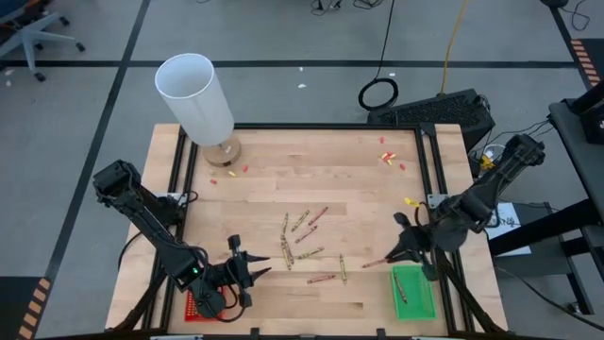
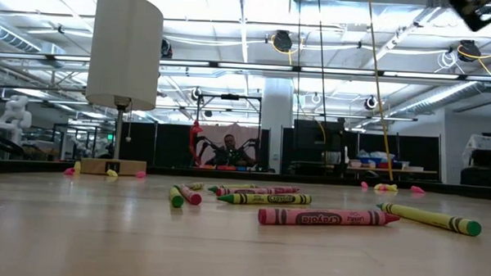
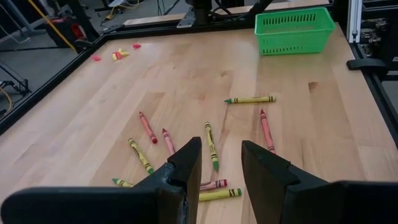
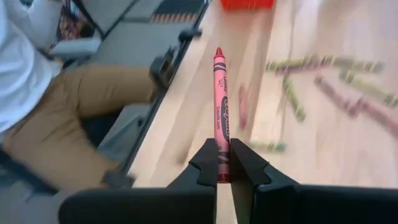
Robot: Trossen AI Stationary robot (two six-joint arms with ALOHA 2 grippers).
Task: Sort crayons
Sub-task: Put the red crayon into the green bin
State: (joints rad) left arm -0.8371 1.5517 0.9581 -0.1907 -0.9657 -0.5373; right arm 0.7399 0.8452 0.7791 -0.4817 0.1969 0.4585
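Several crayons (image 1: 307, 241), olive and reddish, lie scattered on the middle of the wooden table (image 1: 359, 189); the low view shows them lying flat (image 2: 325, 217). My right gripper (image 1: 396, 252) hovers near the green tray (image 1: 412, 290), shut on a red crayon (image 4: 221, 106). My left gripper (image 1: 250, 264) stands open above the table's near left part, by the red tray (image 1: 201, 304). It points at the scattered crayons (image 3: 211, 146) with nothing between its fingers (image 3: 186, 165). My right gripper pinches the red crayon's rear end (image 4: 221, 163) between its two fingers. The crayon runs along the fingers and sticks out ahead of them, tip forward. The fingers slant down toward the table's left side. The crayon is lifted clear of the table.
A white cylinder on a stand (image 1: 195, 94) rises at the far left corner. Small red and yellow scraps (image 1: 389, 158) lie near the far edge. A person in a white top and tan trousers (image 4: 74, 106) sits beside the table, seen in the right wrist view.
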